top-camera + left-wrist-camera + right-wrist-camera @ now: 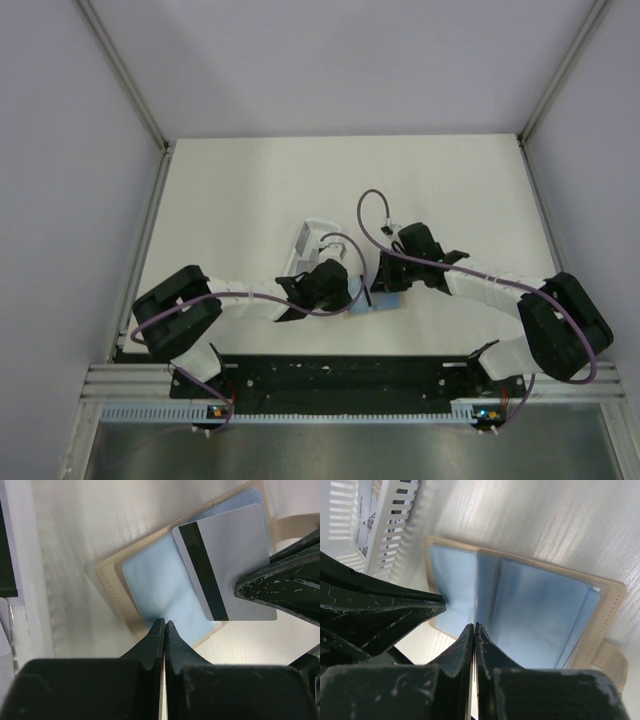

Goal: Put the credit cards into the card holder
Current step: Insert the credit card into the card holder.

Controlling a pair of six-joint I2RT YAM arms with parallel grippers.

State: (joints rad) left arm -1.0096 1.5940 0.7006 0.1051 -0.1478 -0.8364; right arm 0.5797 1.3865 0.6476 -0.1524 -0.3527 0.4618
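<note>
– Right gripper: what is it doing?
– Its two dark fingers are clamped on one credit card, at the edge opposite the black stripe. From its own camera the card shows only as a thin line running out past the fingertips.
– Where is the card holder?
– Lying open on the table, under that card. It has a tan border around pale blue pockets, and its closing tab sits beside the right fingers.
– And the left gripper?
– Its fingers are pressed together, tips at the holder's near blue edge, facing the right gripper across the holder. Whether they pinch a pocket leaf cannot be told.
– How will the card handle?
– Probably light, stiff and slick. An edge grip like this suits it, leaving the striped edge free to enter a pocket mouth. The holder looks soft and light, so it may slide or fold unless pinned near the pocket.
– Anything else?
– A pale slotted tray lies beyond the left gripper.
</note>
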